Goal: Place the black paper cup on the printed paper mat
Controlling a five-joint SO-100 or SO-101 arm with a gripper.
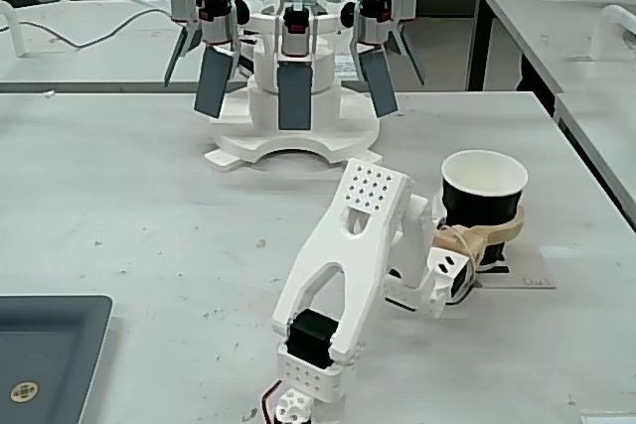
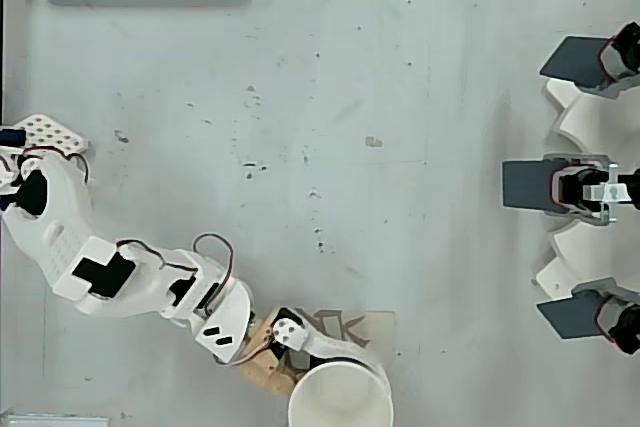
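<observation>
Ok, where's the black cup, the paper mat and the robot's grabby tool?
black paper cup [image 1: 483, 205], fixed view, black side wall.
printed paper mat [image 2: 377, 324], overhead view, bare beige corner.
tool [image 1: 497, 228], fixed view, between the fingertips wrapped around the cup.

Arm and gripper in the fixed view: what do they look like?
The arm is white printed plastic with a grid of small holes on its upper link, black servo blocks at the joints and thin dark and red cables. The gripper has one tan, wood-coloured finger and one white finger.

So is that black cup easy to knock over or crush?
Probably both. The cup looks empty in the overhead view, so likely light and tippy, being tall with a narrower base. Thin paper walls would likely dent if the end effector squeezed harder.
</observation>
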